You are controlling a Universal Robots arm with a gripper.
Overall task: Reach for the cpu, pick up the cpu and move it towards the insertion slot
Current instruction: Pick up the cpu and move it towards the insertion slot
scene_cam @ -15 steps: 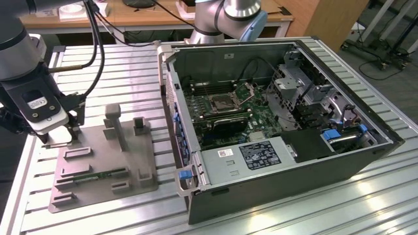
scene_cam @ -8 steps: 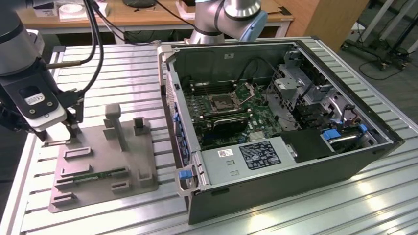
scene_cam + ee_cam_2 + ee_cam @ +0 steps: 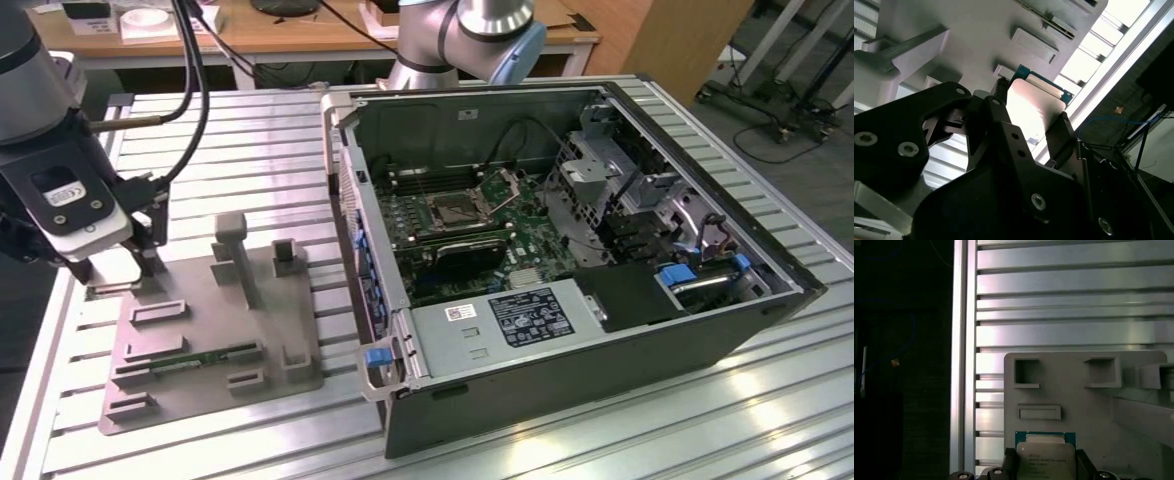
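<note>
At the exterior view's left, I am seeing the gripper [image 3: 114, 275] hovering over the grey tray's [image 3: 200, 390] ten o'clock corner. In both wrist views its fingers [image 3: 1004, 130] are clamping the cpu [image 3: 1035, 112] [image 3: 1046, 460], which has a pale silver top and a green edge. The insertion slot [image 3: 454, 208] is lying well apart, toward three o'clock.

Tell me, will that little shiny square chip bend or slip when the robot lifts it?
Probably stiff: the cpu looks like a flat metal-topped plate, so it shouldn't flop. Likely light, being thin and small beside the grey tray. It may be slippery, since the gripper touches only its smooth narrow edges.
</note>
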